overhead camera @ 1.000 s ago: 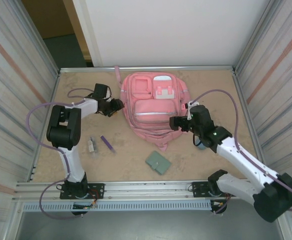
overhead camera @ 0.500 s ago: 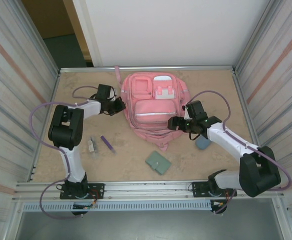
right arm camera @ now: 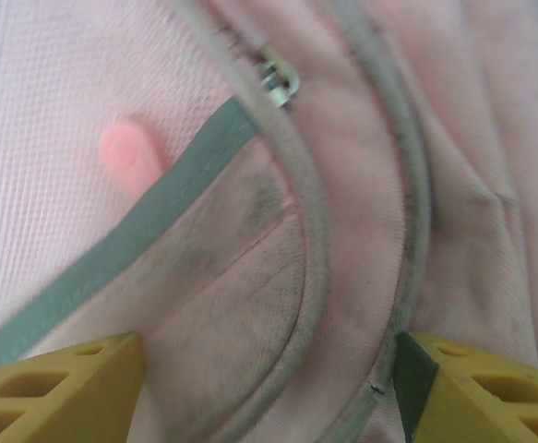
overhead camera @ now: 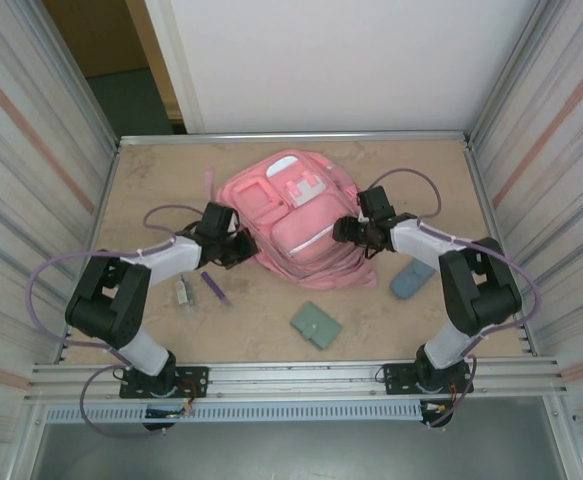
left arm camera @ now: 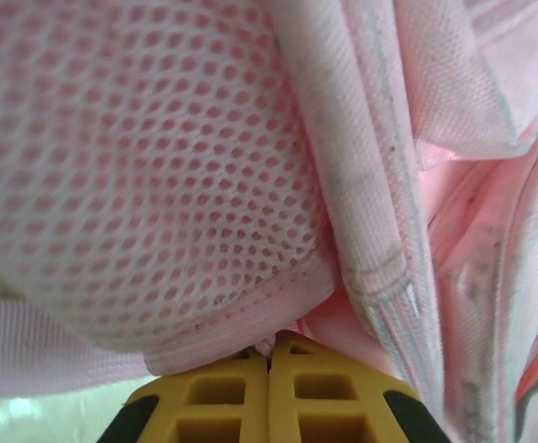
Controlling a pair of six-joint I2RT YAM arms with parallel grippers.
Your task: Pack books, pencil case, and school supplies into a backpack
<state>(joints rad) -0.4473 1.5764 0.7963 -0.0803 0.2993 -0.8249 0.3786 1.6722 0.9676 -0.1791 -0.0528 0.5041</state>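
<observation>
Backpack [overhead camera: 291, 210] lies mid-table between both arms. Left gripper [left arm camera: 270, 351] pinches its mesh pocket hem [left arm camera: 241, 318]; thin bite, may slip if you pull. Right gripper [right arm camera: 265, 378] spread over fabric below zipper pull [right arm camera: 280, 81]; close here and you risk missing pull.

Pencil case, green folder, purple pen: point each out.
pencil case [overhead camera: 412, 279], top external view, middle of pouch.
green folder [overhead camera: 316, 325], top external view, centre of cover.
purple pen [overhead camera: 214, 288], top external view, mid-barrel.
</observation>
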